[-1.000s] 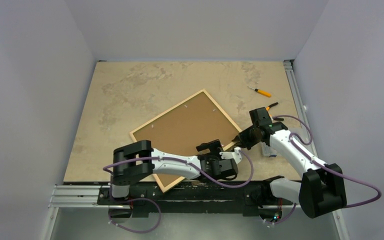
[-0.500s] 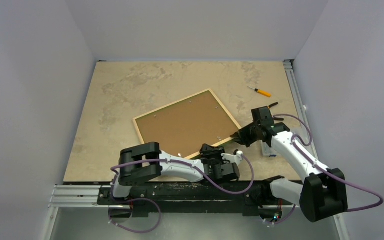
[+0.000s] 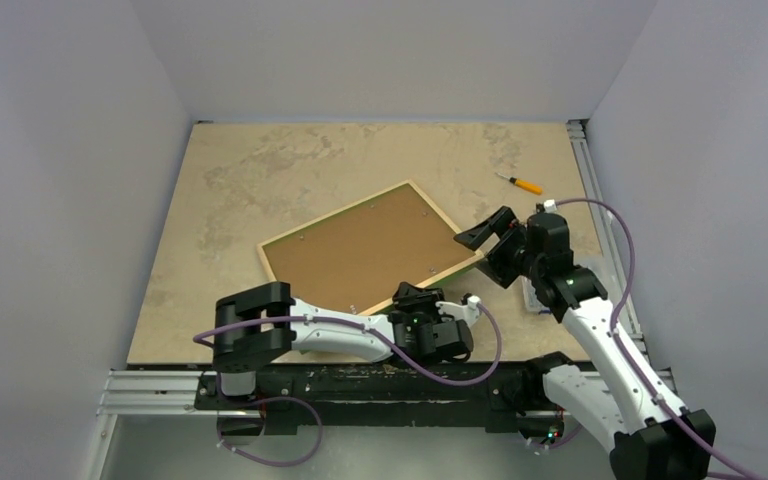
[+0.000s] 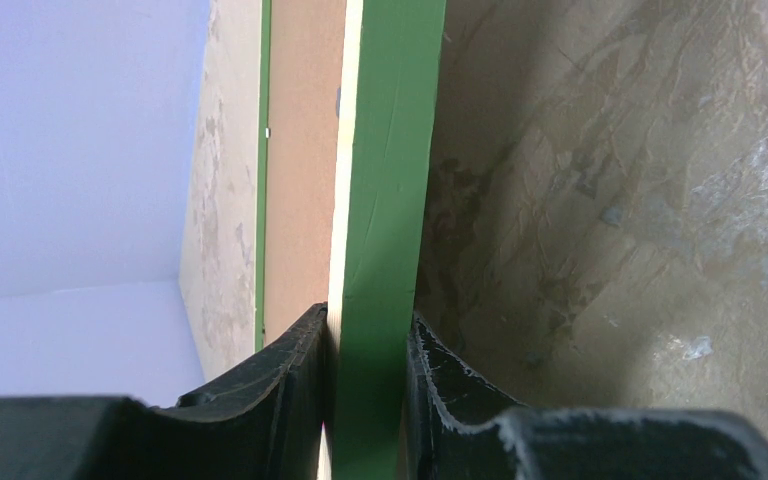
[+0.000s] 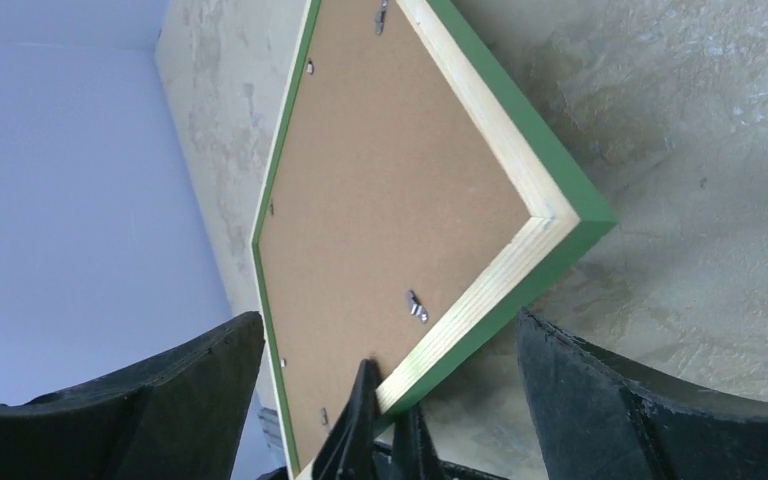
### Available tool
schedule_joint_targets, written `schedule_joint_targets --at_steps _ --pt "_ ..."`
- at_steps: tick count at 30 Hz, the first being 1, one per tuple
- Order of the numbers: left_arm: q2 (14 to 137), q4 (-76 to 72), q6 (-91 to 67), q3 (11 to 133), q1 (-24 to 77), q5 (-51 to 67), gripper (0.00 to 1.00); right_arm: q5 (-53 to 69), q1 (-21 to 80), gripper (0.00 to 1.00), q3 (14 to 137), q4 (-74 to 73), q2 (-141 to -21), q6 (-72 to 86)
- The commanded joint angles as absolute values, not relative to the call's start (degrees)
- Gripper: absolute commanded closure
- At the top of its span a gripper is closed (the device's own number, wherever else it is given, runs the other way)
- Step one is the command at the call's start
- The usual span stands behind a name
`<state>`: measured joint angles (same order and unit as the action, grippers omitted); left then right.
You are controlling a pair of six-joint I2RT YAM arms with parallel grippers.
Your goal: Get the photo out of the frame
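the tabletop [image 3: 260,170] was a mottled beige slab, stone-like in look, closed in on three sides by plain pale lilac walls [image 3: 380,50].

on it lay one frame [image 3: 451,218], back up and turned diamond-wise, between the middle of the tabletop and its near edge. one photo [image 3: 360,250] sat in the frame, only its brown fibreboard back showing, with small metal clips [image 5: 416,306] along the rim. one orange-handled screwdriver [image 3: 523,184] lay toward the far right corner, well apart from the frame. there were two arms.

the left fingers [image 3: 415,297] pinched the frame's near edge, one on each side of the green strip, as the left wrist view showed [image 4: 290,370]. the right fingers [image 3: 475,233] stood spread wide just beside the frame's right corner, holding nothing; the right wrist view [image 5: 190,390] showed that corner between them, untouched.

a second before, it was the reverse: the right fingers were pressed together at that corner and the left ones gaped. the frame had since swung a little toward the left edge. a second orange tool seen then near the right arm no longer showed.
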<state>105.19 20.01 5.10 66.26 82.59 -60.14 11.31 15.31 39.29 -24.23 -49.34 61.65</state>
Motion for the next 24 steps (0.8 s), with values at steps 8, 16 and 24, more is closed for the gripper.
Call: schedule_joint_targets --at_steps 8,16,24 --pt "99.13 21.53 2.10 67.85 82.53 -63.60 0.89 14.32 14.85 0.04 31.92 -16.26 -49.58 67.59" --pt "98.27 21.59 1.49 68.20 82.53 -62.12 0.89 20.35 14.85 0.15 31.28 -0.99 -59.39 71.21" --pt "98.56 20.91 1.41 67.21 82.49 -63.29 0.75 21.97 14.85 0.56 31.10 1.77 -63.45 76.87"
